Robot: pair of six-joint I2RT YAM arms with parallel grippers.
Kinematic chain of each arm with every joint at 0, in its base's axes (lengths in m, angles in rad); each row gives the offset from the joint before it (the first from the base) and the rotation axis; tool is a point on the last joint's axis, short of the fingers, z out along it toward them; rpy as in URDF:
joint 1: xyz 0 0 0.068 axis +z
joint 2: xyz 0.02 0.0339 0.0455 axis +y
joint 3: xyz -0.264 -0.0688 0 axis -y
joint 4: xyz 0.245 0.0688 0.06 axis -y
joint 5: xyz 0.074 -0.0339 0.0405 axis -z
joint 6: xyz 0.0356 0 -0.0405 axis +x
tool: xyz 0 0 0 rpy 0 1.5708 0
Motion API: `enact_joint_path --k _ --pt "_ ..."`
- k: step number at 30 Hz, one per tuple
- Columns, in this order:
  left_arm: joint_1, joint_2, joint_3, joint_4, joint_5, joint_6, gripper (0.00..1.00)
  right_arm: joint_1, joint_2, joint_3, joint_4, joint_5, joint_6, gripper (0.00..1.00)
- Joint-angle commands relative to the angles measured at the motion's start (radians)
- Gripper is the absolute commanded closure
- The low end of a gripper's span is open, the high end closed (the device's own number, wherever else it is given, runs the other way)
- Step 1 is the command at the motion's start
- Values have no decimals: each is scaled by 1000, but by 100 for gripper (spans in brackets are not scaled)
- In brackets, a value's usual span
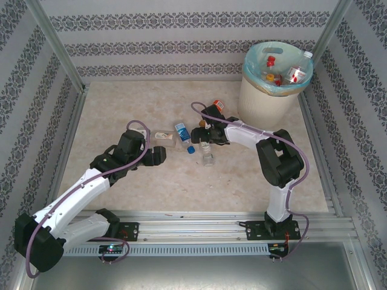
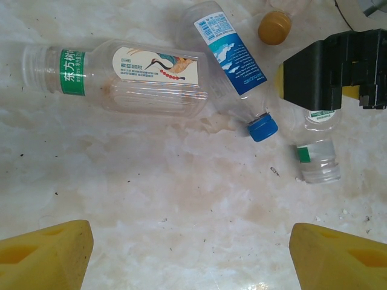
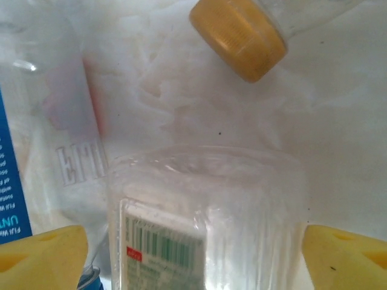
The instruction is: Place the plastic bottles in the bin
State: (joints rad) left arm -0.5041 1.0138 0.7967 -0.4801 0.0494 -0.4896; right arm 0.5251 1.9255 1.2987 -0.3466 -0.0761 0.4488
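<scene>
Left gripper (image 2: 191, 254): jaws wide, nothing between.
Right gripper (image 3: 195, 257): jaws wide, either side of clear bottle (image 3: 205, 199).
Yellow-capped bottle (image 3: 239, 36): body cut off at frame edge.

On the marble worktop (image 2: 181, 199) a green-labelled bottle (image 2: 139, 75) lies on its side against a blue-labelled bottle (image 2: 233, 57) with a blue cap (image 2: 262, 128). Right of these, a capless clear bottle (image 2: 317, 160) lies partly under the right arm (image 2: 332, 72). There is an orange cap (image 2: 275, 27) at top. The left jaws are wide apart and empty.

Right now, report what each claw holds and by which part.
Nothing held: left claw open and empty; right claw open, straddling a clear bottle without clamping it.
</scene>
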Motion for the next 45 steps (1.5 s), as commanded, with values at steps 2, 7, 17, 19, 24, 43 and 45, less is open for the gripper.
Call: enact_joint_path --k 2,7,17,19,24,43,45 --pt "-8 2 20 38 5 6 15 -10 -16 -19 17 -44 7 33" --pt "-10 18 21 55 9 5 15 -8 -64 -9 -31 15 -22 46" --pt "-9 76 97 89 21 34 15 -1 -291 74 -193 24 -100 58" --pt "-8 112 159 105 24 63 15 -3 -351 141 -249 49 -127 57" --pt "-20 278 404 178 88 104 17 -49 -429 368 -374 146 -216 58" --pt "-255 898 1088 645 284 93 17 -422 -69 969 -133 444 -446 58" --pt "-273 916 1100 641 272 98 17 -426 -4 1045 -135 479 -490 57"
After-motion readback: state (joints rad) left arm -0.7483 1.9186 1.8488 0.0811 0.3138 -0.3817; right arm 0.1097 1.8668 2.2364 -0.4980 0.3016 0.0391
